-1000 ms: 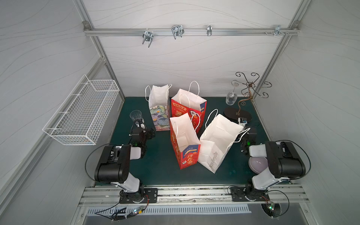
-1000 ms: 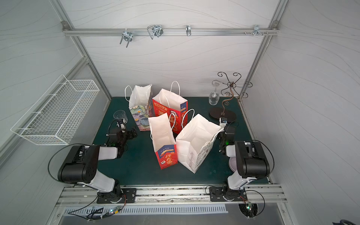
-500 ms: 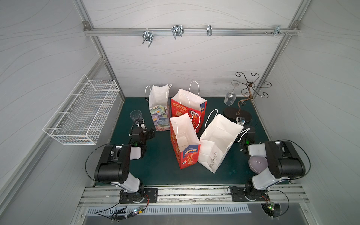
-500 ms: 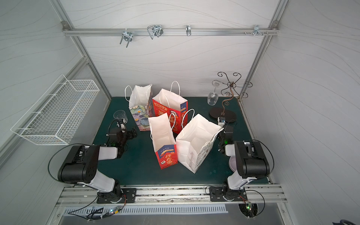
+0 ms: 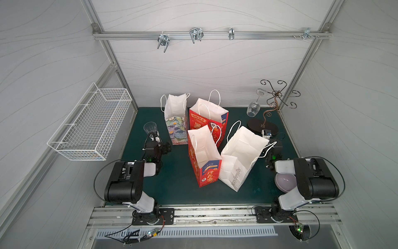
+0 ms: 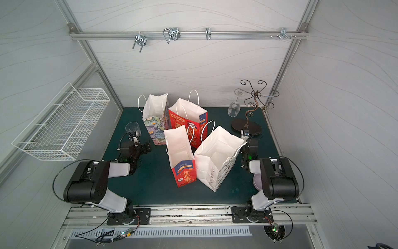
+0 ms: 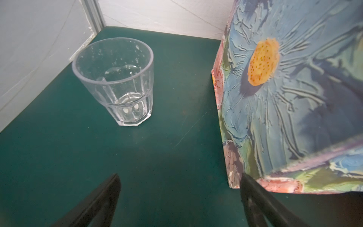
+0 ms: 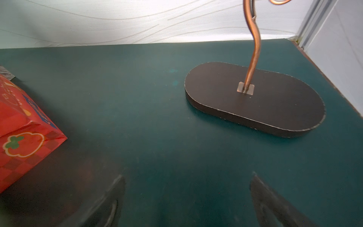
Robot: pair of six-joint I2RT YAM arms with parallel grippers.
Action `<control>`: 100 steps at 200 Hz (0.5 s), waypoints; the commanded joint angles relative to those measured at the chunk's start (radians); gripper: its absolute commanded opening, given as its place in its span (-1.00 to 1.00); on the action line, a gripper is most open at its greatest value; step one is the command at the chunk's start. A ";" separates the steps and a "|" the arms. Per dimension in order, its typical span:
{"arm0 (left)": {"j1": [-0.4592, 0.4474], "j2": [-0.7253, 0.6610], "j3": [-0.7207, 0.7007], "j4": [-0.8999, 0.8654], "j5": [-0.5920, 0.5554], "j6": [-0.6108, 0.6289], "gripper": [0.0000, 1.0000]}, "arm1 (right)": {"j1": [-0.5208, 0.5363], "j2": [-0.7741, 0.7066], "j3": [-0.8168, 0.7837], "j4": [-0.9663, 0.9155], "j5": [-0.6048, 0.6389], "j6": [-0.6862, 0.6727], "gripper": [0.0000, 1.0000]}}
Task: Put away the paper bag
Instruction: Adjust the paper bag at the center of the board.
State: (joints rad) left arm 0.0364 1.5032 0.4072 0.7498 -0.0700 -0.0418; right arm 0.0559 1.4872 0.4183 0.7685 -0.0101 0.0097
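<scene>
While both arms sit folded low on the table, left gripper [image 7: 179,176] and right gripper [image 8: 187,176] have jaws apart, nothing held.
White paper bag [image 5: 243,148] stands just beside right gripper; floral paper bag [image 7: 294,98] hard against left gripper's finger. Risk: a sideways swing topples bags, or clips the tumbler [image 7: 115,84] ahead of left gripper.

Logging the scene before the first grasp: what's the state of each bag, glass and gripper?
Floral bag: standing, open.
Rear red bag: standing, open.
Front red bag: standing, open.
White bag: standing, open, beside the front red bag.
Tumbler: upright, empty.
Wine glass: hanging upside down on the stand.
Left gripper: open, holding nothing.
Right gripper: open, holding nothing.
</scene>
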 commanded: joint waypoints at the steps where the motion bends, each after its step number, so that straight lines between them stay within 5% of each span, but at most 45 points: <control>1: 0.000 -0.139 0.029 -0.085 -0.053 -0.016 0.93 | 0.005 -0.156 0.007 -0.114 0.068 0.026 0.98; 23: 0.000 -0.267 0.026 -0.168 -0.109 -0.069 0.93 | -0.010 -0.286 0.059 -0.296 0.104 0.169 0.98; 51: 0.001 -0.396 0.070 -0.348 -0.136 -0.154 0.92 | -0.083 -0.333 0.288 -0.847 0.170 0.470 0.98; 70: 0.000 -0.453 0.147 -0.524 -0.134 -0.228 0.94 | -0.154 -0.298 0.443 -1.093 0.078 0.515 0.98; 100: 0.000 -0.513 0.277 -0.740 0.029 -0.228 0.92 | -0.180 -0.331 0.601 -1.255 -0.022 0.509 0.98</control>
State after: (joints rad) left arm 0.0372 1.0397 0.5743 0.2070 -0.1429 -0.2150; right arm -0.1169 1.1854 0.9291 -0.1822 0.0601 0.4538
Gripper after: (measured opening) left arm 0.973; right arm 0.992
